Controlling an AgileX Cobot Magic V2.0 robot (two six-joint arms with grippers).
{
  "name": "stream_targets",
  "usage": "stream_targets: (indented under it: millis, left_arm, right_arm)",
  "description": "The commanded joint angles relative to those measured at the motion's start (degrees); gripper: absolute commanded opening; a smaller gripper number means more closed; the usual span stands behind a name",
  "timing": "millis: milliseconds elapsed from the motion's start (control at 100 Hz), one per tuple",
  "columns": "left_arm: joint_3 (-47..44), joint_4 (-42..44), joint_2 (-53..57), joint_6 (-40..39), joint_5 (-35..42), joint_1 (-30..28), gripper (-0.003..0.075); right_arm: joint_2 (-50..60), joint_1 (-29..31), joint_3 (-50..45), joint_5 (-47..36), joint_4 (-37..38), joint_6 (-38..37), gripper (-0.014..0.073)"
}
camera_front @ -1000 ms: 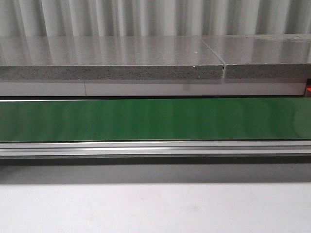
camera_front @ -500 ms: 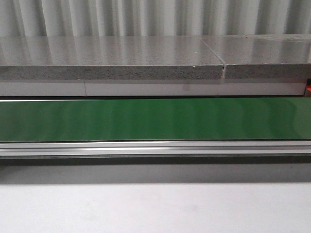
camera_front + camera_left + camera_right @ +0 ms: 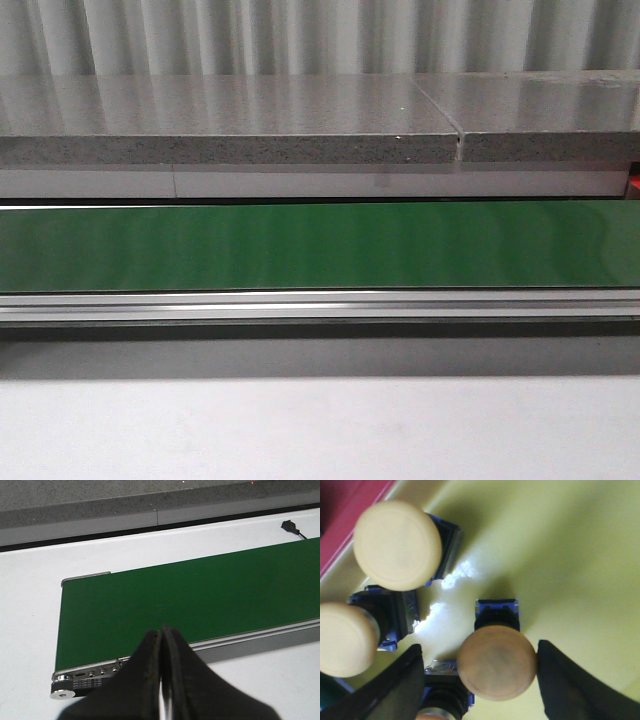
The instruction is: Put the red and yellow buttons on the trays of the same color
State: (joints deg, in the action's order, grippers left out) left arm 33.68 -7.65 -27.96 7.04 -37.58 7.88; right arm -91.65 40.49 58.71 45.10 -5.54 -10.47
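Now, yellow mushroom-cap button (image 3: pixel 496 662), blue base, upright on yellow tray (image 3: pixel 570 555), between released right jaws, left jaws clenched.

Left gripper (image 3: pixel 162 680): black fingers pressed together, tips meeting, nothing between them; wrist angled downward.

Right gripper (image 3: pixel 480 680): jaws spread wide, one dark finger (image 3: pixel 395 690) each side of view, wrist pointing steeply down. One finger tip appears touching rounded cap between jaws; other finger stands just clear of it.

Neither arm visible in front view.
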Motion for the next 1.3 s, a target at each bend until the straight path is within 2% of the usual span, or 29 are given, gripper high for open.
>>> stream_targets:
  millis: [0,260,420,540,730,850,960,1040,1290]
  left_arm:
    - [1.4,-0.3,-0.3,0.1,4.1,0.4,-0.002]
    - [1.4,-0.3,-0.3,0.1,4.1,0.4,-0.002]
    - [1.4,-0.3,-0.3,0.1,4.1,0.4,-0.002]
    - [1.4,-0.3,-0.3,0.1,4.1,0.4,-0.002]
    - [1.4,-0.3,-0.3,0.1,4.1,0.4,-0.002]
    - [1.4,-0.3,-0.3,0.1,4.1,0.4,-0.002]
    - [1.4,-0.3,-0.3,0.1,4.1,0.4,-0.002]
    - [1.4,-0.3,-0.3,0.1,4.1,0.4,-0.002]
    - [1.4,-0.3,-0.3,0.1,4.1,0.4,-0.002]
  right_arm:
    - [5.0,0.3,1.1,-1.4,1.0,0.1,0.0489]
    - [14.0,-0.2,1.1,0.7,2.4,0.3,0.0489]
    - [19.6,-5.8,1.1,0.7,2.9,1.3,0.0475]
    - [21.9,-13.0,1.1,0.9,3.8,2.0,0.0374]
    - [23.8,-25.5,1.1,0.3,4.0,2.3,0.01]
    - [24.5,-32.5,0.4,-1.2,4.0,2.3,-0.0015]
    - [25.3,-36.6,-0.8,-2.3,4.1,2.3,-0.0058]
    - [26.4,-38.6,-1.9,-3.4,4.1,2.3,-0.0059]
    - [34.8,-39.4,-8.8,-7.9,4.5,2.8,-0.0059]
